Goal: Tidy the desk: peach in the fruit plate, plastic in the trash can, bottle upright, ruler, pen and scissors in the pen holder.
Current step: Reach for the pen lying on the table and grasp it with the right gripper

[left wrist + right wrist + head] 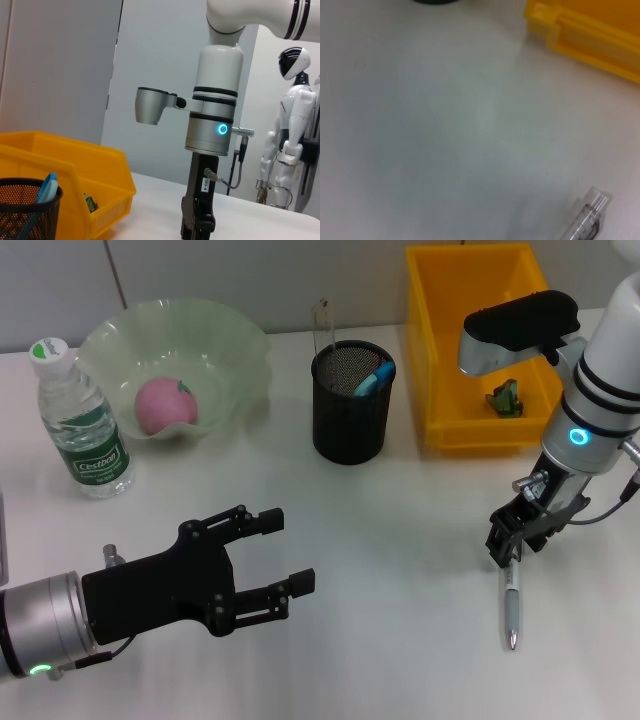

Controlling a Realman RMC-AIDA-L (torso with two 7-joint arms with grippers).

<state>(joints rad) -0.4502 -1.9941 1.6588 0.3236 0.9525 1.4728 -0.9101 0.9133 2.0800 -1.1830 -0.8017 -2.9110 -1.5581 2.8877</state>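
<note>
Pen (512, 608) lies on the bench (400, 570), well apart from the pen holder (350, 405); right end effector (508, 540) sits over its top end, closure we cannot tell, likely positioned for pickup; left end effector (275, 565) hovers, fingers apart, idle.

Our right gripper (505, 545) sits low over the counter (400, 540), its fingers (497, 538) at the top end of the pen (512, 605), which lies along the counter below them. Behind those fingers the yellow bin (440, 360) walls off the far side. Between them and the mesh pen holder (350, 405) we see bare counter. Our left gripper (280, 560) hovers with fingers (262, 521) spread, open surface ahead of them; bottle (85, 425) and fruit plate (235, 340) stand well beyond.
</note>
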